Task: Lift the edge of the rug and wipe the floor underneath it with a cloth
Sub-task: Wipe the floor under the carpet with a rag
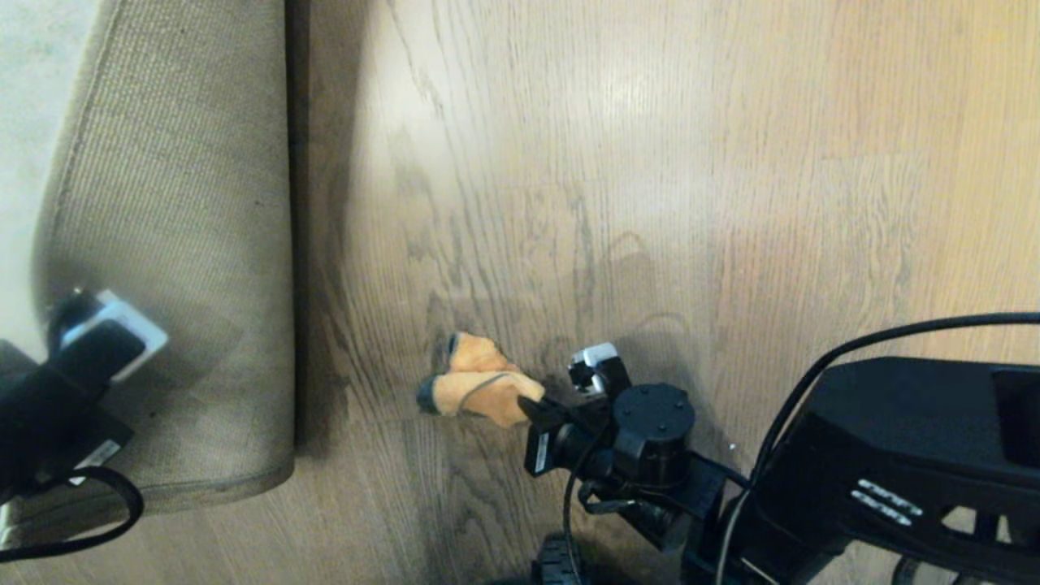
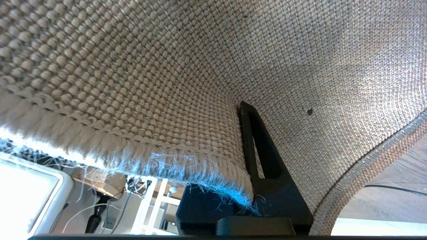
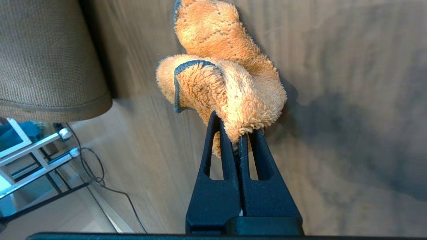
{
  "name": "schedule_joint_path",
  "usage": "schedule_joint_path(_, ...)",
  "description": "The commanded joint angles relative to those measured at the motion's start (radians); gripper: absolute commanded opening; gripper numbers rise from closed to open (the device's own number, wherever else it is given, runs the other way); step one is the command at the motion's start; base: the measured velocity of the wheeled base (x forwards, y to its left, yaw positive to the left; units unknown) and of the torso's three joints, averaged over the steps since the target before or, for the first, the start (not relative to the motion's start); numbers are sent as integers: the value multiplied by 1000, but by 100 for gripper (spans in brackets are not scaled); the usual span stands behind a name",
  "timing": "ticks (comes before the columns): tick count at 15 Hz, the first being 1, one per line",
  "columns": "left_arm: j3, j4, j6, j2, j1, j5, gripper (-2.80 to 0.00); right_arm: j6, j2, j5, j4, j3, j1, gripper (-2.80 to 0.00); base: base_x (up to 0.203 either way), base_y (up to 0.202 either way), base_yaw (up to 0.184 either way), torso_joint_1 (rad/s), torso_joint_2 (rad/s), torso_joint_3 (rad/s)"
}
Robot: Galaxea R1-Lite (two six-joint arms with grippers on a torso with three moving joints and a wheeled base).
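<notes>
The rug is folded up and back at the left of the head view, its tan woven backing [image 1: 179,203] facing me. My left gripper [image 1: 81,341] is shut on the rug edge [image 2: 166,156] and holds it raised; one black finger [image 2: 263,156] lies against the backing, the other is hidden behind the rug. The brown plank floor [image 1: 650,162] lies bare to the right of the fold. The orange fluffy cloth [image 1: 479,386] with dark trim rests on the floor there, bunched. My right gripper [image 3: 235,126] is shut on the cloth's [image 3: 227,76] near end.
The right arm's black body [image 1: 894,455] and its cable [image 1: 853,349] fill the lower right of the head view. A white metal frame [image 3: 30,150] and a black cable [image 3: 100,176] lie on the floor past the rug's corner [image 3: 46,60].
</notes>
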Motion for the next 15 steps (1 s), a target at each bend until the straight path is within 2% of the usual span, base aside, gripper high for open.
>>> schedule_joint_path(1, -2, -4, 5, 2, 0, 2, -280, 2, -25, 0, -10, 8, 1, -280, 0, 0, 0, 0, 0, 0)
schedule_joint_path(5, -1, -4, 5, 2, 0, 2, -280, 6, -7, 2, -9, -17, 115, -280, 0, 0, 0, 0, 0, 0)
schedule_joint_path(9, 1, -2, 5, 1, 0, 4, -280, 27, 29, 2, 24, -114, 242, -280, 0, 0, 0, 0, 0, 0)
schedule_joint_path(11, 3, -2, 3, 1, 0, 2, -280, 29, 67, 2, 57, -174, 276, -280, 0, 0, 0, 0, 0, 0)
schedule_joint_path(15, 10, -3, 3, 1, 0, 2, -280, 29, 190, 1, 69, -283, 293, -280, 0, 0, 0, 0, 0, 0)
